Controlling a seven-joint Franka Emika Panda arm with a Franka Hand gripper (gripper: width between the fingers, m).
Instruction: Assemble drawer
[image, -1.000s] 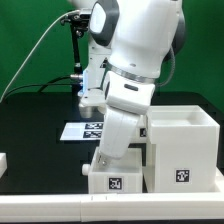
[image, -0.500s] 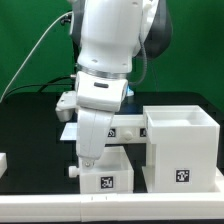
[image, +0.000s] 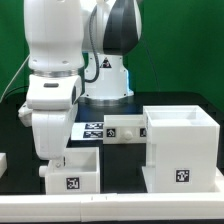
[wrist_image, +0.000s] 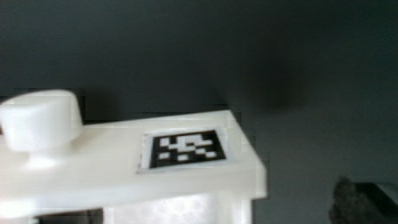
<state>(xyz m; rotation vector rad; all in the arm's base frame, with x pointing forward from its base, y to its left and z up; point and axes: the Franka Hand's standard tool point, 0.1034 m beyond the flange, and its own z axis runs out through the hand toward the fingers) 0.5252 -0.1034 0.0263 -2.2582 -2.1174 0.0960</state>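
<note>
A small white drawer box with a marker tag on its front stands at the front on the exterior view's left. My gripper reaches down into it, and the arm's white hand hides the fingers there. In the wrist view the box shows at the lower left from close up, with its tag and a round white knob. My gripper is fully open, and one dark fingertip shows at the edge. The large white drawer housing stands at the exterior view's right, apart from the box.
The marker board lies flat on the black table behind the box. A small white part sits at the exterior view's left edge. A white rail runs along the table's front.
The arm has swung toward the exterior view's left. The small drawer box has moved with it, away from the large housing.
</note>
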